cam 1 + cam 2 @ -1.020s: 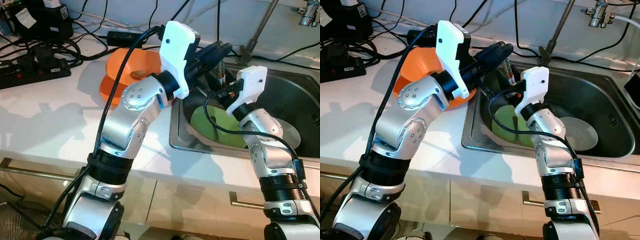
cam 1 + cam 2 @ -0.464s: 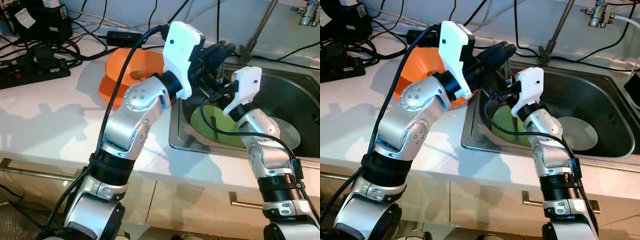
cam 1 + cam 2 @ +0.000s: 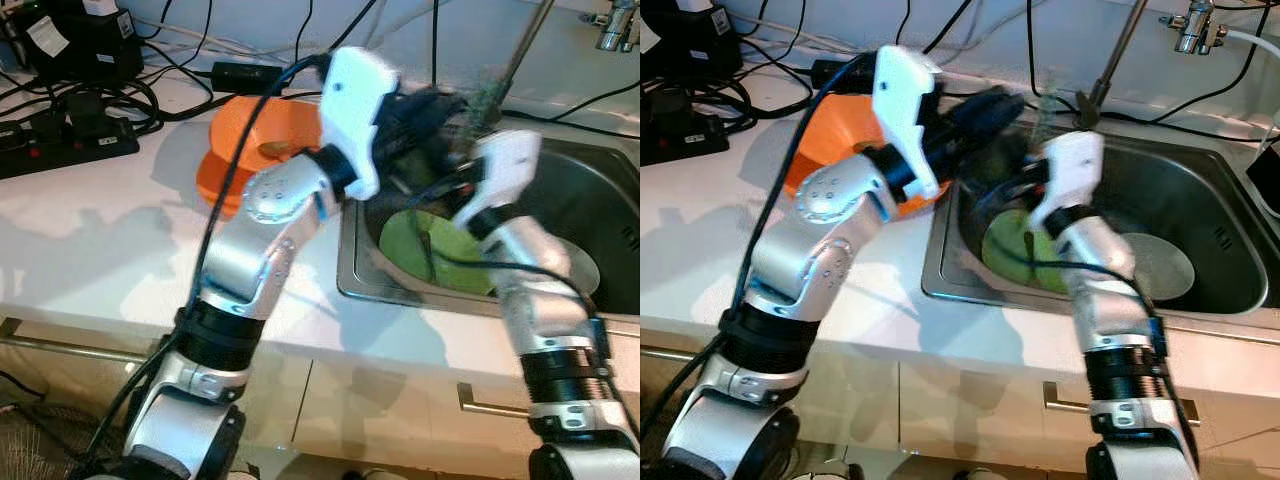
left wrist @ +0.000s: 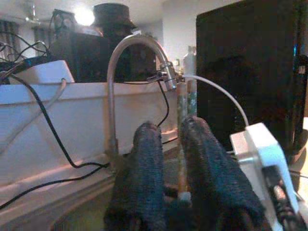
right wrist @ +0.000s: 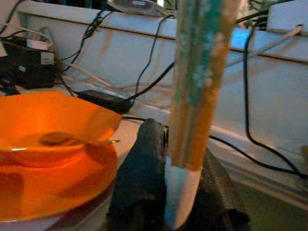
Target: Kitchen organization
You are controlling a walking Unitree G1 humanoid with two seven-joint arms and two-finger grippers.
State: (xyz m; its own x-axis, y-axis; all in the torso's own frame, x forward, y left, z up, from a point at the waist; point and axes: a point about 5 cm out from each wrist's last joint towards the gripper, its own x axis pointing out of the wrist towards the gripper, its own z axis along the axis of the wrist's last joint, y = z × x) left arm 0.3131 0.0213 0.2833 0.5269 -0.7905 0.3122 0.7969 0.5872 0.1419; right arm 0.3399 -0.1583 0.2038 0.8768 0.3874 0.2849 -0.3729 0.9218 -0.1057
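A pair of green and orange chopsticks (image 5: 197, 86) stands upright over the left end of the sink (image 3: 600, 190). My right gripper (image 5: 178, 192) is shut on their whitish lower end. My left gripper (image 4: 168, 144) reaches over the sink's rim at the same spot, its fingers slightly open. Through that gap the chopsticks (image 4: 182, 134) show close by the right-hand finger. An orange bowl (image 3: 250, 140) with a spoon (image 3: 277, 148) in it sits on the counter left of the sink. Both arms are blurred in the eye views.
A green plate (image 3: 430, 250) and a pale plate (image 3: 585, 270) lie in the sink. The curved tap (image 4: 125, 48) rises behind the sink. A power strip (image 3: 60, 140) and tangled cables lie at the counter's back left. A white wall runs behind.
My right arm is still in about the same place with the chopsticks, by the left fingertips. The left arm has stayed about where it was. Both are now motion-blurred.
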